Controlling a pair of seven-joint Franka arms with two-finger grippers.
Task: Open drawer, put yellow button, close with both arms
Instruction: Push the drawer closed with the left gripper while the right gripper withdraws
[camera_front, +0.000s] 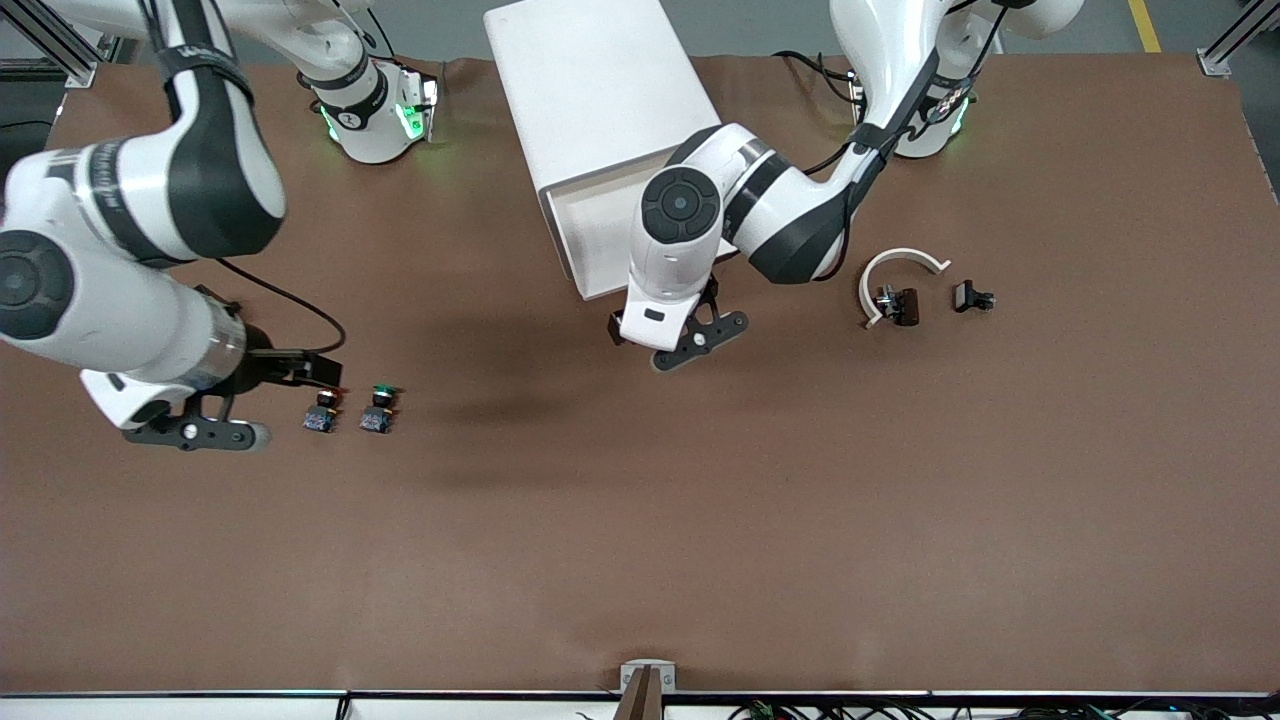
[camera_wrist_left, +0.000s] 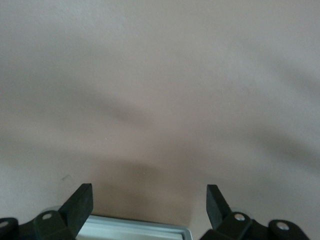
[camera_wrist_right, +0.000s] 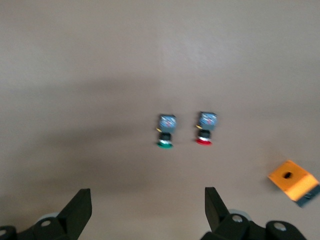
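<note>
The white cabinet stands at the table's edge by the robots' bases. Its top drawer is pulled out and shows a white tray. My left gripper is open just past the drawer's front edge. In the left wrist view the drawer's rim lies between the fingers. My right gripper is open and empty beside the red-capped button. In the right wrist view a yellow-orange piece on a dark bluish base, apparently the yellow button, lies beside the red-capped button. The right arm hides it in the front view.
A green-capped button stands beside the red-capped one, and it also shows in the right wrist view. A white curved piece with a black clip and a small black part lie toward the left arm's end.
</note>
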